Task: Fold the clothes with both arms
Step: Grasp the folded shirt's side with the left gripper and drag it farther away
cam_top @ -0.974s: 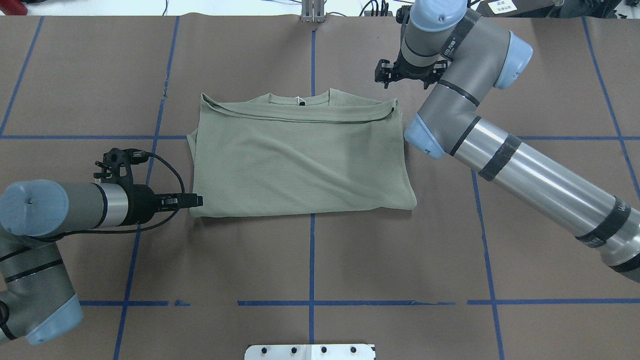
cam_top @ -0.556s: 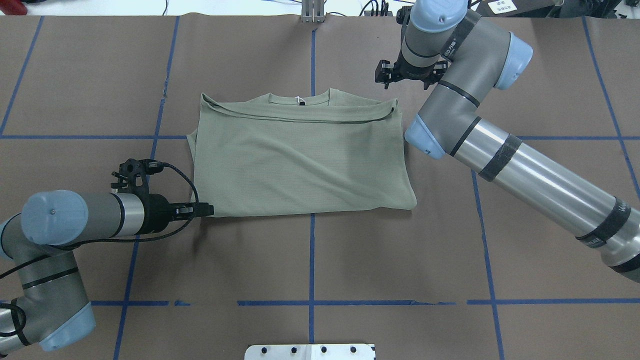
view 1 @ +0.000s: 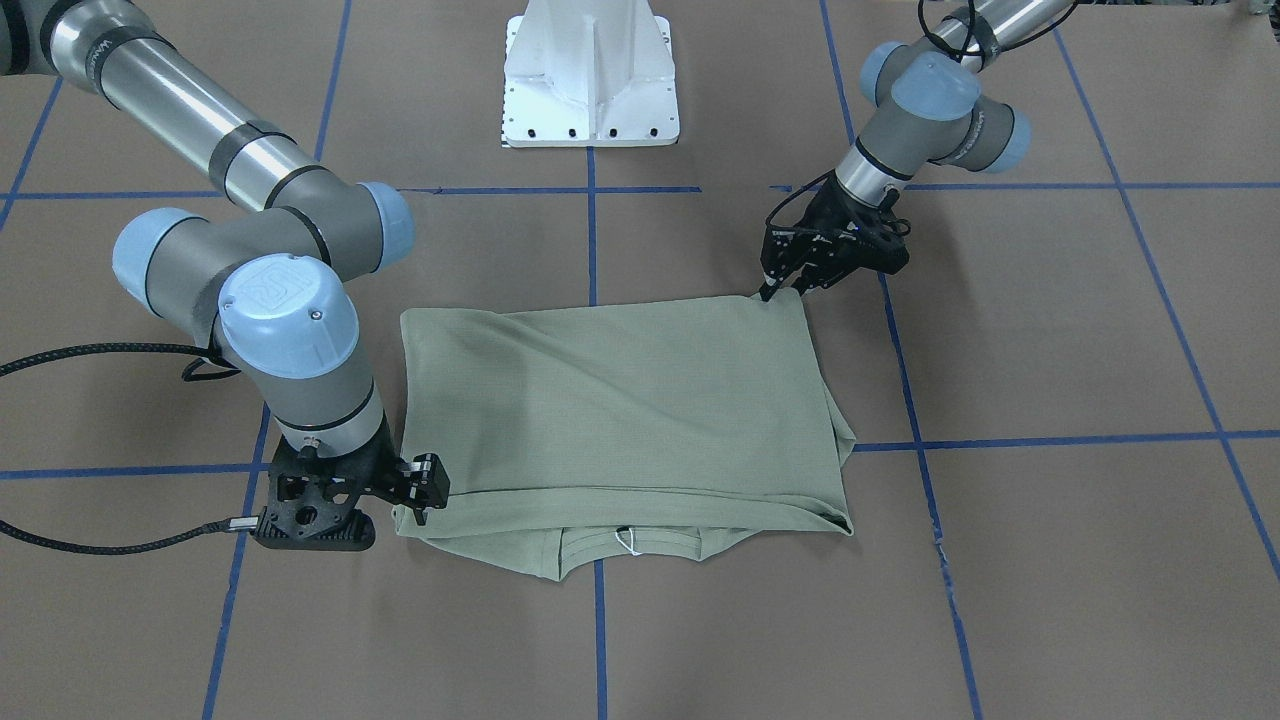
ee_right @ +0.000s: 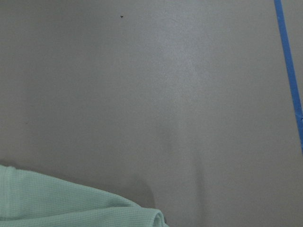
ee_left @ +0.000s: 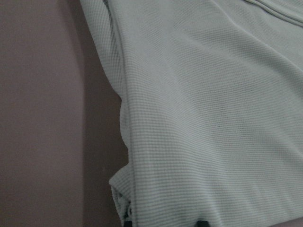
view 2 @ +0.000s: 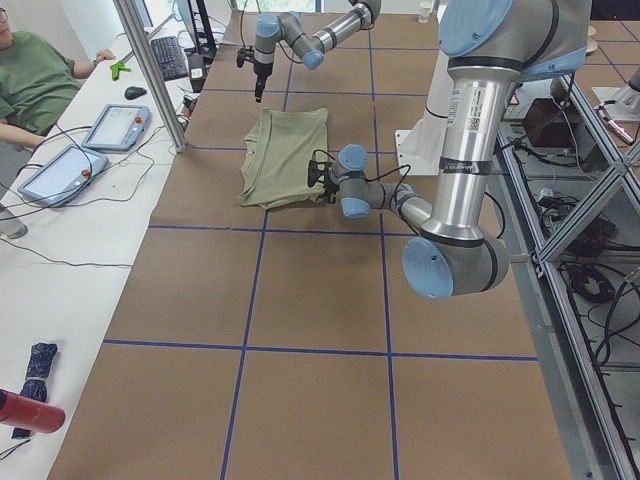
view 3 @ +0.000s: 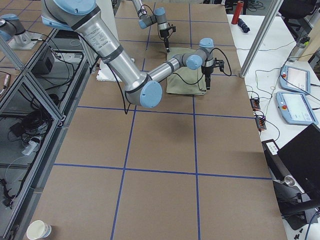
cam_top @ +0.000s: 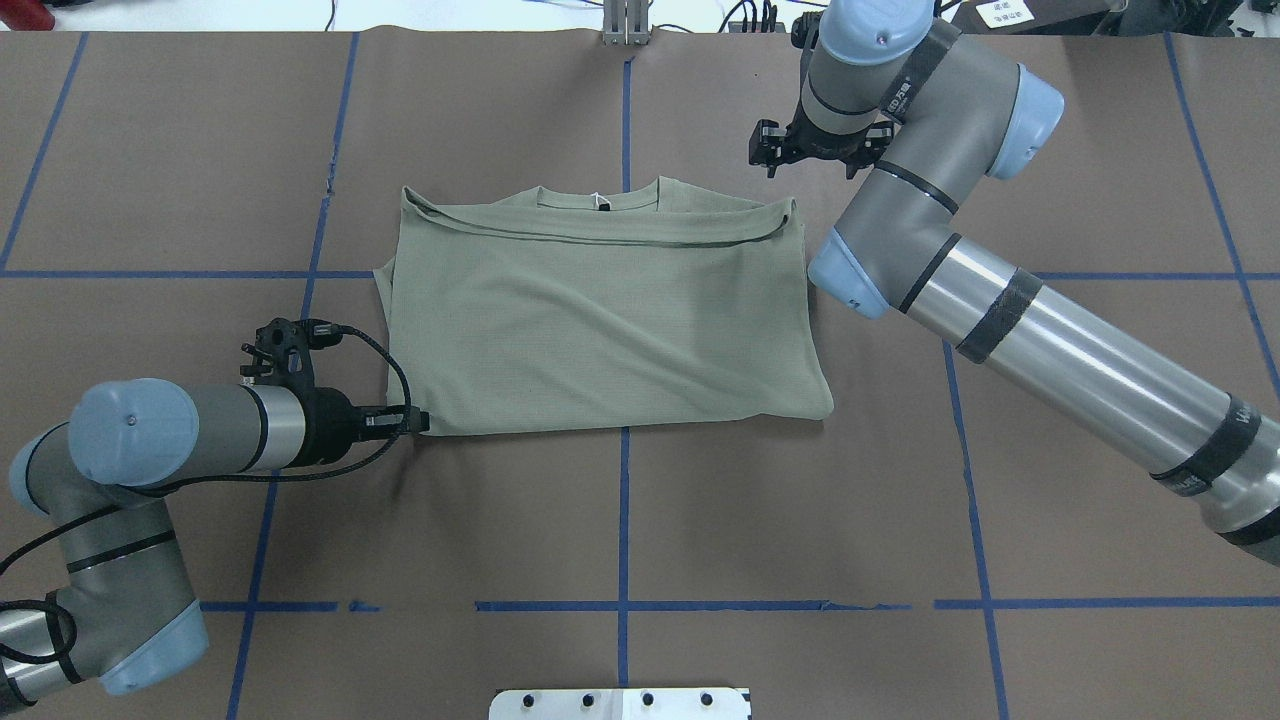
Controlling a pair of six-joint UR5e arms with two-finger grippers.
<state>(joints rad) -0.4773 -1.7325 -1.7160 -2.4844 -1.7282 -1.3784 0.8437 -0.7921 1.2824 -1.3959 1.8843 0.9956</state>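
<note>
Since a second ago my left hand (cam_top: 415, 422) has been coming down and inward onto the shirt's (cam_top: 600, 320) corner. It is now sitting right at the corner nearest the robot, with the forearm swinging in behind it. My right hand (view 1: 340, 500) and the shirt itself are staying where they were.

Through the left wrist camera I am seeing that hand closing. Its two dark fingertips (ee_left: 202, 222) are standing apart at the bottom of the frame, and the knit corner is lying between them. The rest of the sage-green cloth is stretching away ahead of the hand, and the bare brown bench (cam_top: 800, 520) is showing off to one side.

The shirt is lying flat on the bench, folded into a rough rectangle. Its ribbed collar (cam_top: 598, 198) and white tag loop (view 1: 627, 540) are peeking out along the edge farthest from my left hand. That same edge is running across to my right hand.

My right hand is pointing down at the bench just beside the collar-end corner. It is not touching the cloth, but I cannot tell whether it is released or clenched, because the wrist and camera bracket are covering its fingers. Its wrist camera is catching only a rolled bit of green cloth at the lower left, with bare bench and a strip of blue tape (ee_right: 289, 71) beyond.
</note>
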